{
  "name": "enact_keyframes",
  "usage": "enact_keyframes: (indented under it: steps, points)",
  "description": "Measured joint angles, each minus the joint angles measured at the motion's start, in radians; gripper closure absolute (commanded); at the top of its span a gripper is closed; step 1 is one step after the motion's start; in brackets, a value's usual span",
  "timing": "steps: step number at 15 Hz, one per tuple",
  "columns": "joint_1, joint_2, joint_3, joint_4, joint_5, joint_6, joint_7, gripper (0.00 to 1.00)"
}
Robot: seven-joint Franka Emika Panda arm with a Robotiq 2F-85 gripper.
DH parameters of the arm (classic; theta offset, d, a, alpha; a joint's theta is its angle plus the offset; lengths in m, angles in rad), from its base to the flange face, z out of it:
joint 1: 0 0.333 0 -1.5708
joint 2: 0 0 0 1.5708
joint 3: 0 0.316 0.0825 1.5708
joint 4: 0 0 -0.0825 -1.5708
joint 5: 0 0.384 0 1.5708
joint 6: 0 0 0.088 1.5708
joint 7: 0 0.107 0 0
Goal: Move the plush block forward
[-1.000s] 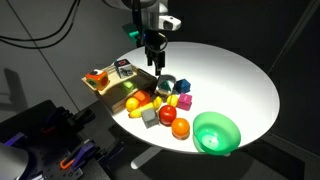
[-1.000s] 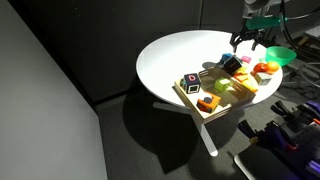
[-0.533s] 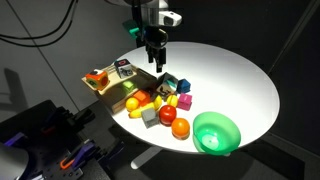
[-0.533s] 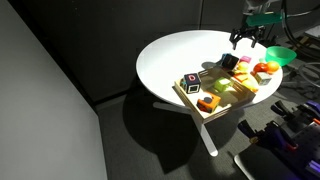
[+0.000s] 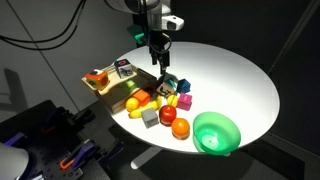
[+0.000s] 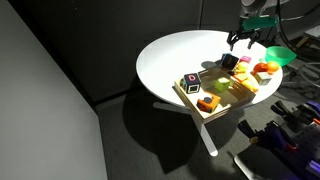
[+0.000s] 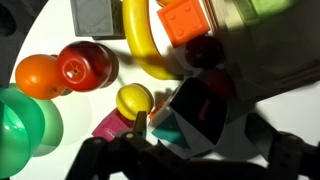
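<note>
Multicoloured plush cube (image 7: 195,118) sits lower centre in the wrist view, on the round white bench (image 5: 235,75). Tool (image 5: 157,68) hangs right over it, jaws spread wide, gripping nothing. Around it: one orange fruit (image 7: 38,73), one red fruit (image 7: 85,65), one yellow banana (image 7: 140,45), one green bowl (image 7: 25,120).

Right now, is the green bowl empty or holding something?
Empty: the green bowl shows only its bare green inside in an exterior view.

Toy pile (image 5: 158,104) between tray (image 5: 103,90) and bowl (image 5: 217,134)
</note>
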Motion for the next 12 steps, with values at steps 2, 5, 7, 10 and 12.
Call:
enact_keyframes:
  steps: [2,5,7,10,12]
  points:
    - [0.000,0.026,0.000,0.027,0.000,0.001,0.000,0.00]
    - [0.000,0.065,0.001,0.071,0.000,0.001,0.000,0.00]
    - [0.001,0.094,0.002,0.100,0.000,0.001,-0.001,0.00]
    - [0.001,0.138,0.004,0.137,0.000,0.001,-0.003,0.00]
    - [0.001,0.165,0.007,0.158,0.000,0.001,-0.008,0.00]
